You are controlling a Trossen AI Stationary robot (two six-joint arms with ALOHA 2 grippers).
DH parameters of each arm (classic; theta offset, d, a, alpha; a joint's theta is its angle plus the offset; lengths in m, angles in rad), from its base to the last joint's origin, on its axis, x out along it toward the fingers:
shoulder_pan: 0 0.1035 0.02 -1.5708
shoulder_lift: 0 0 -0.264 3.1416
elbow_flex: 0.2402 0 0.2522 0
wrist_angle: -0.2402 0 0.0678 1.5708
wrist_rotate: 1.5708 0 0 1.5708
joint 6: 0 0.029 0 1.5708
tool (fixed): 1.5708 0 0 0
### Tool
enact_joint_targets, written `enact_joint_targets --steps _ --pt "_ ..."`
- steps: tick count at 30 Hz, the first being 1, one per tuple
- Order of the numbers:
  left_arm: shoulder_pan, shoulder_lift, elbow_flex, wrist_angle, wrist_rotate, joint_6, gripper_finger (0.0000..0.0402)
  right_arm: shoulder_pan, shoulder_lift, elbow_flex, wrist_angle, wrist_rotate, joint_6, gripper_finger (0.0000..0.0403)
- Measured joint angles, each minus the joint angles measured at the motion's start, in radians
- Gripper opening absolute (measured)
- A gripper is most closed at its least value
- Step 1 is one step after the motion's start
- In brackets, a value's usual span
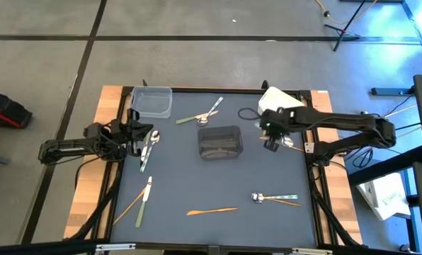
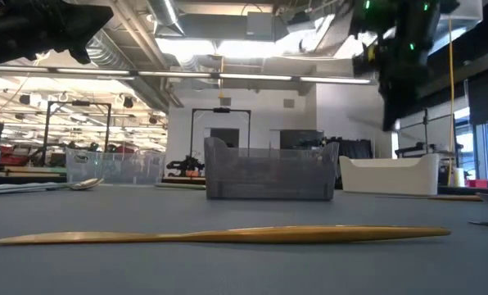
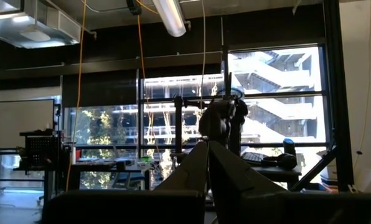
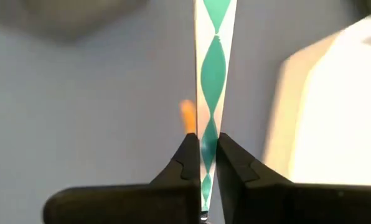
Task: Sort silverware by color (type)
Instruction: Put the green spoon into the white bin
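Observation:
My right gripper [image 4: 202, 140] hovers above the table beside the white container [image 1: 280, 99], shut on a slim utensil with a green-and-white patterned handle [image 4: 213, 62]. My left gripper [image 1: 141, 136] is raised near the table's left side, pointing level into the room, fingers [image 3: 198, 163] shut on nothing visible. Silver utensils [image 1: 151, 144] lie on the mat just by it. A long orange knife [image 1: 211, 210] lies flat near the near edge. More utensils lie at the near left [image 1: 144, 202], near right [image 1: 275, 197] and far middle [image 1: 207, 113]. My right gripper pinches the patterned utensil between its two fingers, on the narrow end of the handle [image 4: 208, 134]. The fingers point down across the utensil, which sticks out to both sides of them and is lifted clear of the mat.
A dark grey container [image 1: 219, 142] stands mid-table, a clear container [image 1: 152, 101] at the far left, the white container at the far right. An orange utensil tip [image 4: 187, 117] lies under my right gripper. Bare grey mat shows between the grey container and the near utensils.

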Motion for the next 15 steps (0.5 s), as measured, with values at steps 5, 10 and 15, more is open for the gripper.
enact_joint_targets --steps 5,10,15 --pt "0.000 0.000 0.000 0.009 0.000 0.000 0.0008 -0.022 -0.039 0.101 0.012 0.110 -0.020 0.0015" --pt "0.000 0.000 0.000 0.016 0.000 0.000 0.0008 -0.119 -0.061 0.126 0.076 0.180 -0.068 0.0016" --pt "0.000 0.000 0.000 0.016 0.000 -0.004 0.0008 -0.266 -0.061 0.124 0.128 0.228 -0.115 0.0016"
